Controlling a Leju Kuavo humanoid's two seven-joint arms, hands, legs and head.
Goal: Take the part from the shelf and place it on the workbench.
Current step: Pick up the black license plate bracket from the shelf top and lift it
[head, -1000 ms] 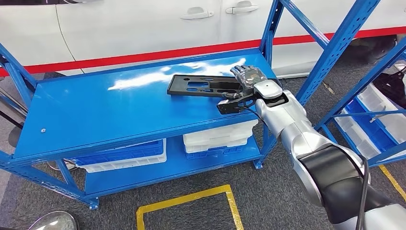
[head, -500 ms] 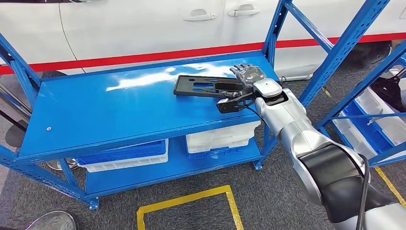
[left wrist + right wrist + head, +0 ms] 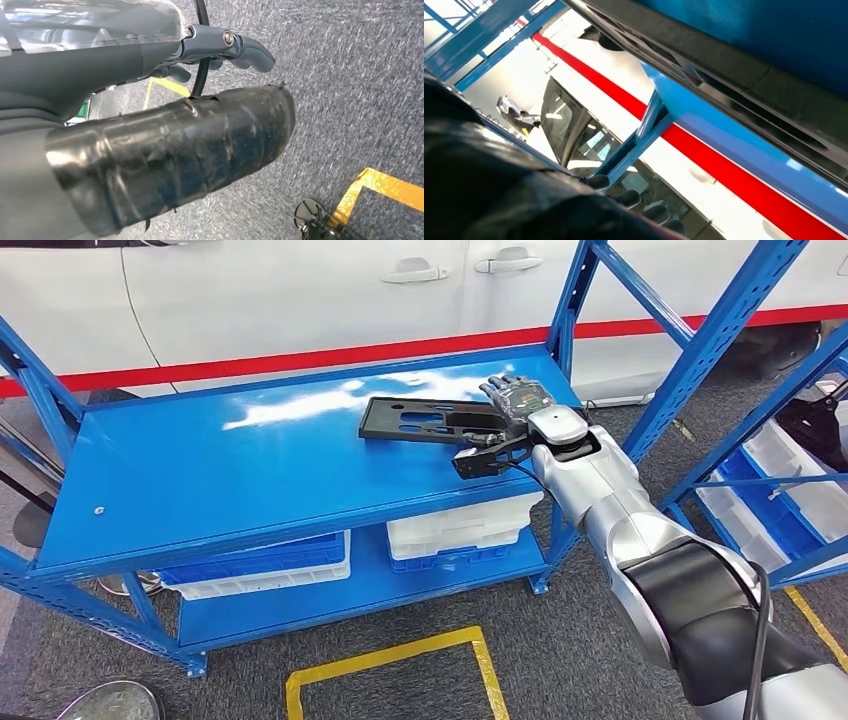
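Yellow floor tape (image 3: 400,658) sits nearest me, just in front of the blue shelf (image 3: 200,490). On the shelf's lower deck I see white and blue bins (image 3: 462,530). On its top deck, toward the right post, the flat black part (image 3: 425,422) lies with my right hand (image 3: 520,400) resting over its right end; I cannot tell whether the fingers actually have hold of it. My left hand (image 3: 227,47) hangs over grey carpet, fingers curled with nothing in them. Beyond the shelf stands a white car (image 3: 300,290) with a red stripe.
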